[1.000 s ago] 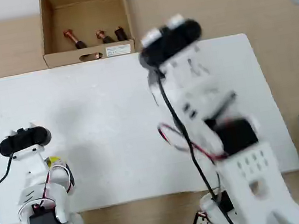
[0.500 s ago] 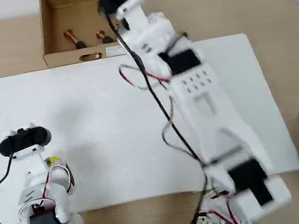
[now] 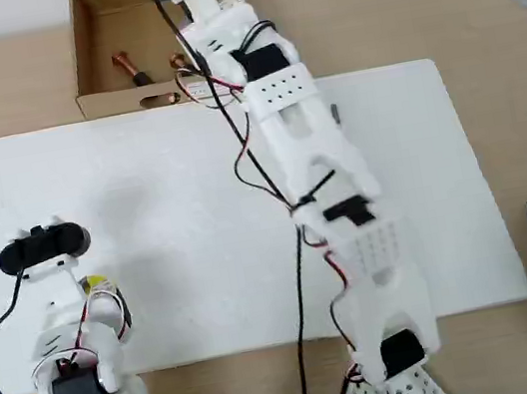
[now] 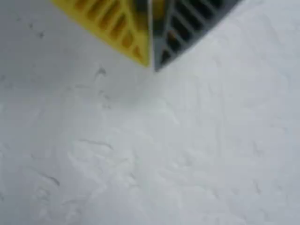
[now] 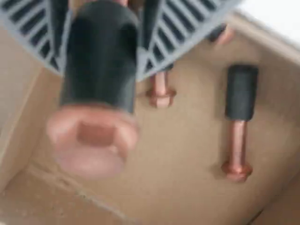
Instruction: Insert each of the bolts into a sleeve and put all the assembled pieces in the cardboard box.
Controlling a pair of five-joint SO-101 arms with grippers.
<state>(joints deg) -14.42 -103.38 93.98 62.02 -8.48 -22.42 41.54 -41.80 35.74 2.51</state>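
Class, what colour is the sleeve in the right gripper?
The sleeve is black; clearest in right wrist view.

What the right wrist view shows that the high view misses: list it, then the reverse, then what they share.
Right wrist view adds: the right tool shut on a black-sleeved copper bolt. High view adds: the left arm over the white mat. Shared: the brown cardboard box with assembled sleeved bolts lying inside.

head of held bolt [image 5: 91, 140] blurred, cardboard box [image 3: 86, 55] cut by top edge, partly hidden behind right arm [image 3: 282, 123]
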